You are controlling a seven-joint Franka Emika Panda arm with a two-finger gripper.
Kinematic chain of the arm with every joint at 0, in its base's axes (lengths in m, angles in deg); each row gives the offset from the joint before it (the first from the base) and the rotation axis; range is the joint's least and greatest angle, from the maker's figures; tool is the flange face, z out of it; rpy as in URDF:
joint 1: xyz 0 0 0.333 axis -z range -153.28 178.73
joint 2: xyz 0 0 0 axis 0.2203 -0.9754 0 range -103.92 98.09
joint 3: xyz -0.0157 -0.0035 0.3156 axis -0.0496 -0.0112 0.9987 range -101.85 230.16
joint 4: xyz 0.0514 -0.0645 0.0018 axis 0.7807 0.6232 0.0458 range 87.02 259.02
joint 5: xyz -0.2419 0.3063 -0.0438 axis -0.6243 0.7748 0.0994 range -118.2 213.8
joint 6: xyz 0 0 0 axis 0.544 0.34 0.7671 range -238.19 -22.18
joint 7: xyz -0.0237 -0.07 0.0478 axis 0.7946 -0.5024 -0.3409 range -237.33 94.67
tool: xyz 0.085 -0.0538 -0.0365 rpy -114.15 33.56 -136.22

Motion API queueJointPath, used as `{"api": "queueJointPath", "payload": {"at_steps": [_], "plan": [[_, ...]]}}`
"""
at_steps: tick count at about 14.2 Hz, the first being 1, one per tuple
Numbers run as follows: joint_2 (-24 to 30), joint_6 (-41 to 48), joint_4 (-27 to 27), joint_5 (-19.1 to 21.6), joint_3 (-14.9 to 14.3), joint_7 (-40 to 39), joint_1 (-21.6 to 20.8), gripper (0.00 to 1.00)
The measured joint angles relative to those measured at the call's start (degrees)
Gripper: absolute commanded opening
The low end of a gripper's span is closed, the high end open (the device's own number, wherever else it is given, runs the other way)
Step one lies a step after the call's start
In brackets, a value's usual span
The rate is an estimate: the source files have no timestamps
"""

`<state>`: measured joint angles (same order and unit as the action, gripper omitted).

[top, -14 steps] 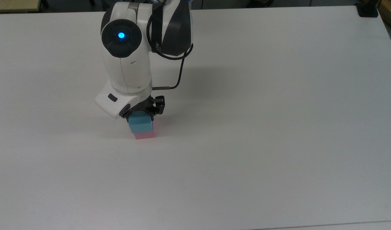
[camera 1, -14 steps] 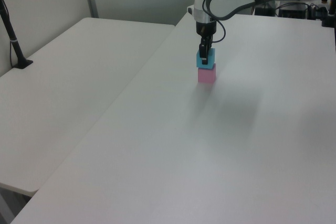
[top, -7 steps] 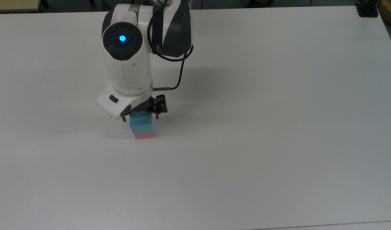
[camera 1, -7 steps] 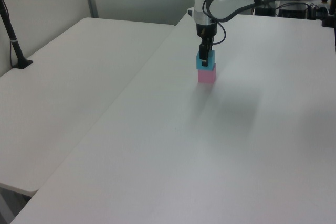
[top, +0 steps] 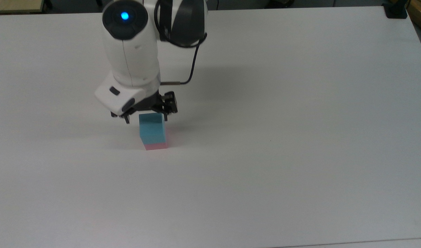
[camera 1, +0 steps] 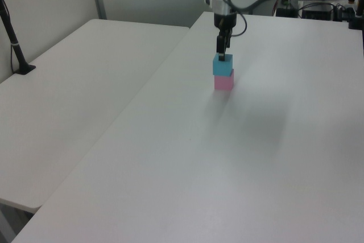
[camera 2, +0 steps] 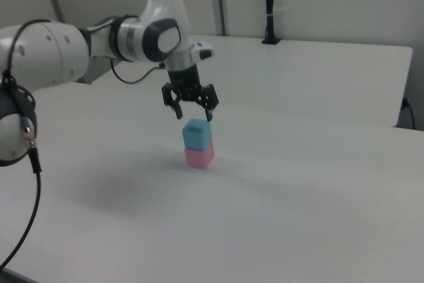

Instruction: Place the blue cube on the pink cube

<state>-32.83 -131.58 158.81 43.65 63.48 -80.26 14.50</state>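
Looking across the top view from its left, you first meet bare white table (top: 300, 172), then the arm's white wrist housing with its blue light, and under it the claw (top: 146, 117). Your claw hangs just above the blue cube (top: 151, 129), its two dark fingers spread wider than the cube and touching nothing. The blue cube sits squarely on the pink cube (top: 156, 146), and from this angle you see just a thin pink strip below the blue.

In the left view, a second white table (camera 1: 68, 83) lies on the left view's left, with a dark post at its far edge. Further right, the claw (camera 1: 222, 49) points straight down over the blue cube (camera 1: 223, 65), clear of its top face. The pink cube (camera 1: 223, 82) rests on the table beneath it.

In the right view, you see the claw (camera 2: 191, 107) open above the blue cube (camera 2: 197, 134), which rests on the pink cube (camera 2: 199, 156), edges roughly aligned.
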Motion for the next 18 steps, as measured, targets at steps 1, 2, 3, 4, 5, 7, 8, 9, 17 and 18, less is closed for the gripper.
{"api": "queueJointPath", "payload": {"at_steps": [1, 2, 3, 4, 5, 7, 8, 9, 17, 18], "plan": [[1.7, 1.67, -0.1, 0.0, 0.0, 0.0, 0.18, 1.0], [4.51, 4.1, -0.15, 0.0, 0.0, 0.0, 0.35, 1.0], [7.06, 6.65, -0.15, 0.0, 0.0, 0.0, 0.36, 1.0], [9.52, 10.02, -0.16, 0.0, 0.0, 0.01, 0.35, 1.0], [11.93, 13.27, -0.18, 0.01, 0.0, 0.16, 0.35, 1.0], [15.97, 17.18, -0.13, 0.13, 0.12, 3.1, 0.08, 1.0], [17.26, 18.5, -0.07, 0.15, 0.31, 5.74, -0.31, 1.0], [18.2, 19.61, 0.01, 0.15, 0.45, 8.08, -0.95, 1.0], [22.38, 22.78, 2.49, 0.15, 0.58, 11.57, -2.7, 1.0], [22.51, 22.78, 2.55, 0.15, 0.58, 11.57, -2.7, 1.0]]}}
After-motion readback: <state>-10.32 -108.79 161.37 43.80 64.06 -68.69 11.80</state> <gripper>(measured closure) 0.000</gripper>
